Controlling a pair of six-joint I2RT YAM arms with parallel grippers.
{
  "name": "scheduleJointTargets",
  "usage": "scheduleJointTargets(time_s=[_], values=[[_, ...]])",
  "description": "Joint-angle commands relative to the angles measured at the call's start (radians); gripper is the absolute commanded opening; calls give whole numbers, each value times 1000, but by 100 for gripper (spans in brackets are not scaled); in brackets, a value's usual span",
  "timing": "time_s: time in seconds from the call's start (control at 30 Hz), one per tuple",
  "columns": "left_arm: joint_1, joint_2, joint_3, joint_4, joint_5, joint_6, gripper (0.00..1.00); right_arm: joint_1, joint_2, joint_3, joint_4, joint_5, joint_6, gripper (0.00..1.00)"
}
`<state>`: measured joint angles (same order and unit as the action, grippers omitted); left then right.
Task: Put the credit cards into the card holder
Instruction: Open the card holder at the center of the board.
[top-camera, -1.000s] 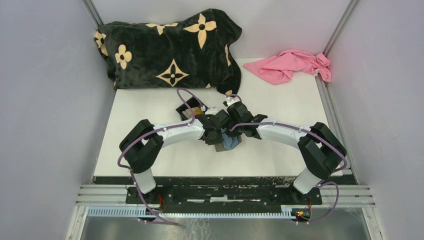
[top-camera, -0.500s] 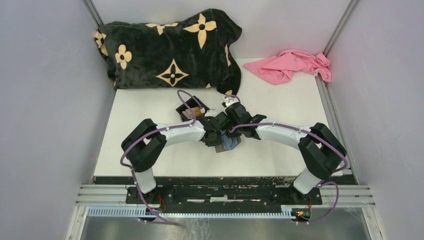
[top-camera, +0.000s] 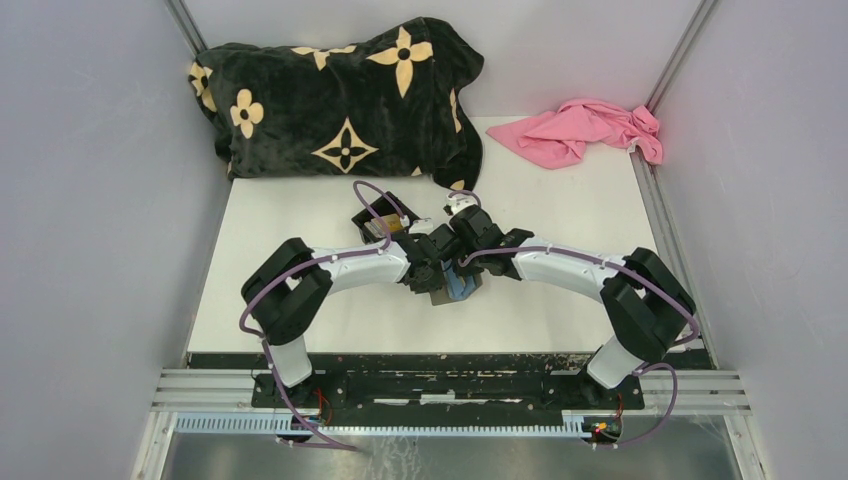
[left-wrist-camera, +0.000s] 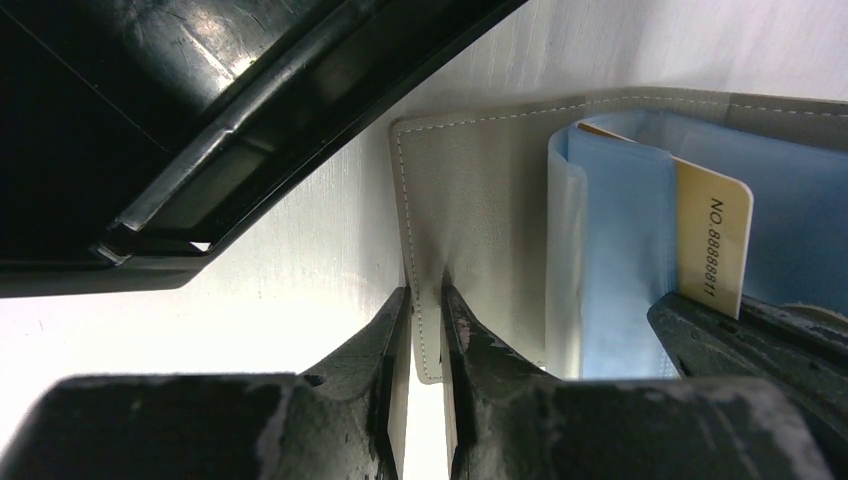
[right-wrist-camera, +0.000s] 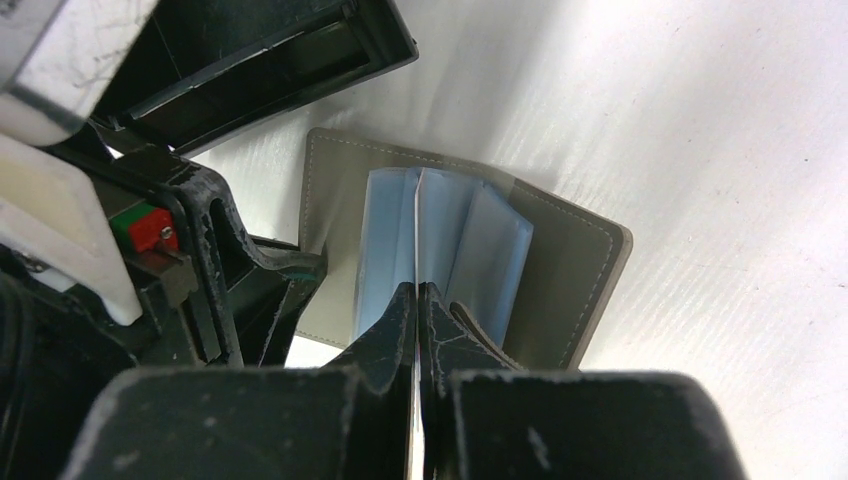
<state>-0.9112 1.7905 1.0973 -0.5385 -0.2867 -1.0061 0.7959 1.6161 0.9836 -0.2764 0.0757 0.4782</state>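
Note:
The grey card holder (top-camera: 440, 296) lies open on the white table, its blue inner sleeves (top-camera: 459, 284) up. My left gripper (left-wrist-camera: 427, 295) is shut on the edge of its left grey flap (left-wrist-camera: 480, 200). My right gripper (right-wrist-camera: 417, 288) is shut on a thin card seen edge-on (right-wrist-camera: 415, 225), standing between the blue sleeves (right-wrist-camera: 385, 230) of the holder (right-wrist-camera: 580, 260). In the left wrist view this card is gold (left-wrist-camera: 712, 235), printed with a number, partly inside a sleeve, with the right gripper's finger (left-wrist-camera: 740, 330) at its lower end. Other cards are in the open black box.
An open black plastic box (top-camera: 378, 222) sits just beyond the holder, close to both grippers; it also shows in the left wrist view (left-wrist-camera: 200, 120) and the right wrist view (right-wrist-camera: 260, 50). A black flowered blanket (top-camera: 340, 95) and a pink cloth (top-camera: 585, 130) lie at the back.
Both grippers keep their holds. The right wrist has edged slightly toward the holder; the holder has barely moved.

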Motion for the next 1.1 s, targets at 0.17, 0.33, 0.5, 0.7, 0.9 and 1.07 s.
scheduleJointTargets(time_s=[0.17,0.33,0.5,0.7,0.9,1.07], values=[[-6,15,-39,41,-6,-68,23,20,-53,38,-8,6,24,1],[-6,15,-46,45,-2,-81,23,20,-59,38,-6,4,28,1],[-6,15,-49,45,-3,-92,23,19,-70,35,-6,8,31,2],[-6,12,-67,45,-5,-110,23,19,-76,29,-6,7,42,2],[-5,12,-73,43,-6,-119,23,19,-85,25,0,-3,57,3],[-5,10,-82,41,-5,-126,23,19,-92,26,2,-8,70,4]])
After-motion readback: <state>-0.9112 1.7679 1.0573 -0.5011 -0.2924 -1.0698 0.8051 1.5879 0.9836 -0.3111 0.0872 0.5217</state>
